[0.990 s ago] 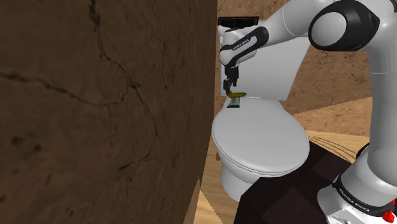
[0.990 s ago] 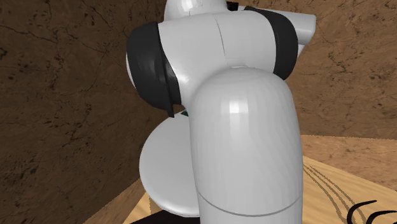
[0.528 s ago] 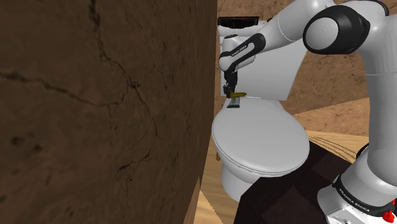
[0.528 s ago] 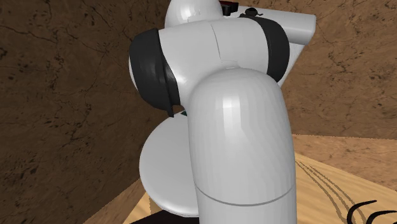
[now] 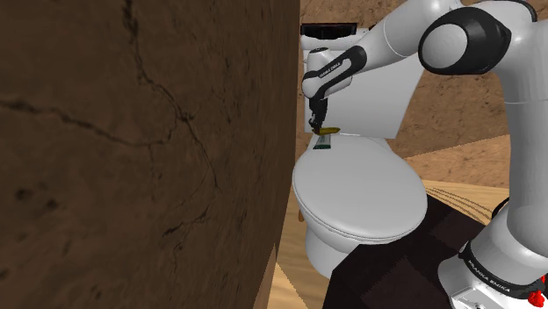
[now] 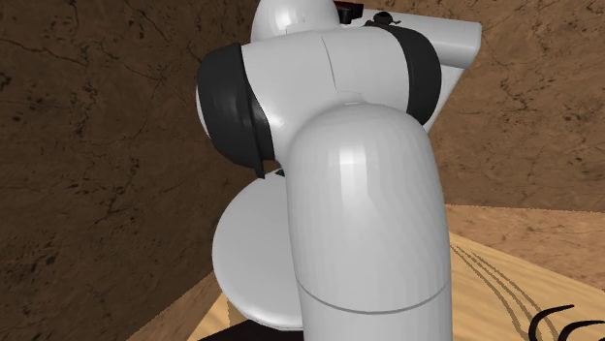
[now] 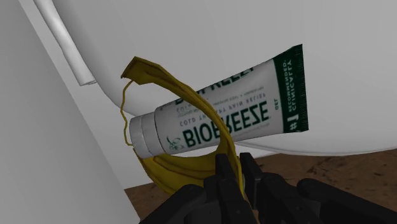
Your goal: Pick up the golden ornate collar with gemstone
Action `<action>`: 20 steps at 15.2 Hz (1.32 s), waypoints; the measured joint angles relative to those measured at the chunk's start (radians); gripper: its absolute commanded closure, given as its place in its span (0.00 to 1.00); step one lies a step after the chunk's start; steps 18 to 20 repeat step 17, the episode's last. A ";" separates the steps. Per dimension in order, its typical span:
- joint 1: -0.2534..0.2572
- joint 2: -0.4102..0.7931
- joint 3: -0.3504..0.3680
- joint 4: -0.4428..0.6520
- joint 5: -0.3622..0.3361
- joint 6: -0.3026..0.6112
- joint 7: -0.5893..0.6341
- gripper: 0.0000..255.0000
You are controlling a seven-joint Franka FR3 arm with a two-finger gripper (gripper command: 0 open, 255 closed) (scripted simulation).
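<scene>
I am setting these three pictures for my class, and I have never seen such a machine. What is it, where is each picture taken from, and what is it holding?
It is a white robot arm with dark joints, drawn by a simulator. The shoulder view looks from beside its stand. The second exterior view looks from close behind the arm, whose thick link blocks much of it. The wrist view looks along the black two-finger end effector. The work surface is the closed lid of a white toilet beside a brown wall. On the lid lies a white tube with green lettering, its cap end passed through a yellow-gold collar band. The fingers appear shut on that band.
</scene>
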 measured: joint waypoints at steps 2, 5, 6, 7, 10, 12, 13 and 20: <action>0.000 -0.002 0.000 0.000 0.000 -0.003 0.000 1.00; 0.000 -0.027 -0.001 -0.002 -0.001 -0.026 -0.003 1.00; 0.000 -0.029 -0.001 0.004 0.000 -0.035 -0.004 1.00; 0.000 -0.034 -0.001 0.008 0.000 -0.044 -0.004 1.00; 0.000 -0.052 -0.002 0.026 0.000 -0.079 -0.008 1.00; 0.001 -0.062 -0.002 0.037 0.000 -0.100 -0.009 1.00; 0.001 -0.070 -0.002 0.038 0.000 -0.110 -0.010 1.00; 0.002 -0.088 -0.002 0.062 0.000 -0.151 -0.014 1.00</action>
